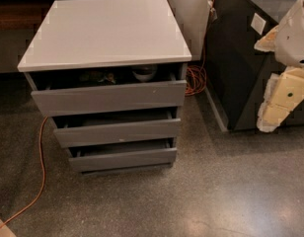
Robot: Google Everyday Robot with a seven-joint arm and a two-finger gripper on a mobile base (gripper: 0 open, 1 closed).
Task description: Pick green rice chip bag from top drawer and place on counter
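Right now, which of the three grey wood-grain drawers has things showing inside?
The top, deepest grey drawer under the glossy white counter: a white bowl shows in its gap; the lower two show none. The pincer hangs far right.

Pale arm (299, 31) at right edge, bent downward, gripper (270, 115) low beneath it

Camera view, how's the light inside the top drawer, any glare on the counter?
In the camera view, the top drawer lies in deep shadow inside, under the counter, so the green rice chip bag shows only dimly, left of the brighter white bowl; the counter has a soft sheen, no harsh glare; the gripper, at the right edge, is well lit.
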